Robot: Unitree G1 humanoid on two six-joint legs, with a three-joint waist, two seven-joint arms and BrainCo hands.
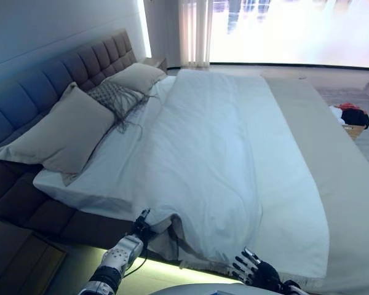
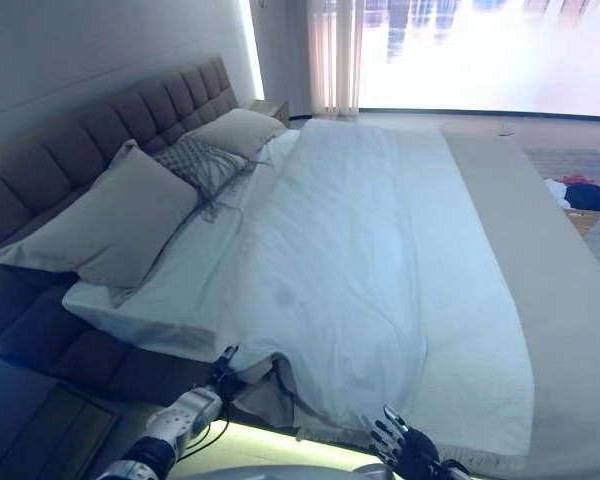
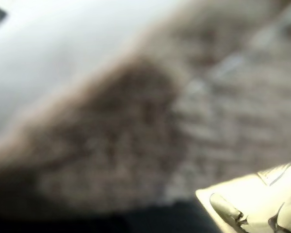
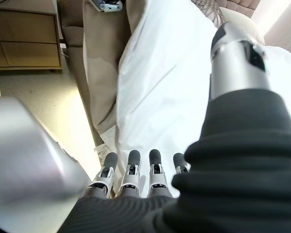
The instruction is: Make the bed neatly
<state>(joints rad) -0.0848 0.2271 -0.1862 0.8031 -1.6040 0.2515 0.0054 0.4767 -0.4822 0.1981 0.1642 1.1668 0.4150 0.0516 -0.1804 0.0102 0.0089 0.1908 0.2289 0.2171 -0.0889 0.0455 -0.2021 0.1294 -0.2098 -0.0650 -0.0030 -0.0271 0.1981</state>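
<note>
**Both hands at near edge of bed, duvet spread on top**

Right hand (image 4: pixel 150 194): fingers (image 4: pixel 130 167) straight, side by side, thumb apart, nothing held. Hand hovers just off the duvet's near edge, at the fringed hem.

Left hand (image 1: pixel 140 222): reaches in under the lifted near corner of the duvet (image 1: pixel 203 153). Fingers closed, pinching the cloth. Left wrist view is only blurred fabric up close.

Duvet is white, lies crosswise over the bed (image 1: pixel 80 224), some wrinkles, near corner folded up showing the darker underside. Beige bed runner (image 1: pixel 332 160) runs along the right side, beside the duvet.

Headboard (image 1: pixel 61 67) on the left, tufted, dark. Three pillows against it: large beige pillow (image 1: pixel 58 132) nearest, patterned cushion (image 1: pixel 115 95) with tassels in the middle, second beige pillow (image 1: pixel 135 77) farthest.

Basket of clothes (image 1: pixel 350 120) on floor past the bed's right side. Window with curtain (image 1: pixel 194 31) at the far end.
</note>
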